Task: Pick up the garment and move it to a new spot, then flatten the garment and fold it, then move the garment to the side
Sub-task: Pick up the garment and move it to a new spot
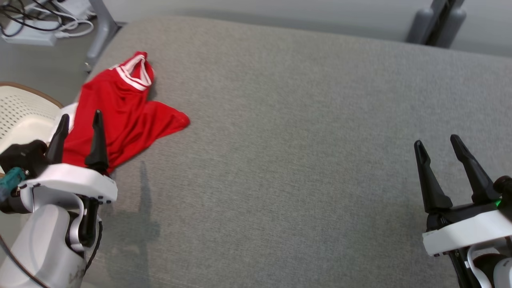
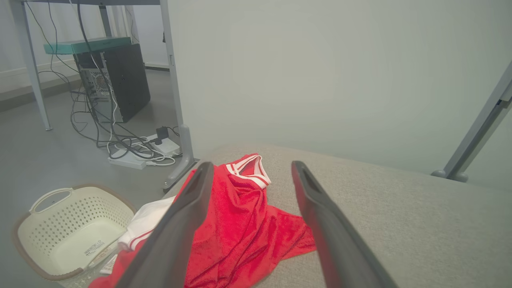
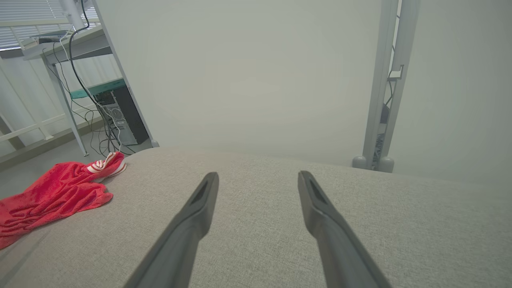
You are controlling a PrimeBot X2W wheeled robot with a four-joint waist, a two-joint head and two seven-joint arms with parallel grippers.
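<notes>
The garment (image 1: 124,110) is a red jersey with white-and-red striped trim, lying crumpled at the left edge of the grey padded surface (image 1: 300,140), partly hanging over that edge. My left gripper (image 1: 80,116) hovers open just in front of it, nothing between its fingers. In the left wrist view the garment (image 2: 244,224) lies straight ahead between and beyond the left gripper (image 2: 250,168). My right gripper (image 1: 436,141) stands open at the lower right, far from the cloth. The right wrist view has the garment (image 3: 56,196) at far left and the right gripper (image 3: 258,176) over bare fabric.
A cream perforated laundry basket (image 1: 20,112) stands on the floor left of the surface, also in the left wrist view (image 2: 68,232). Cables, a power strip (image 2: 132,158) and a computer tower (image 2: 116,80) sit under a desk beyond. A grey stand post (image 3: 384,88) rises behind.
</notes>
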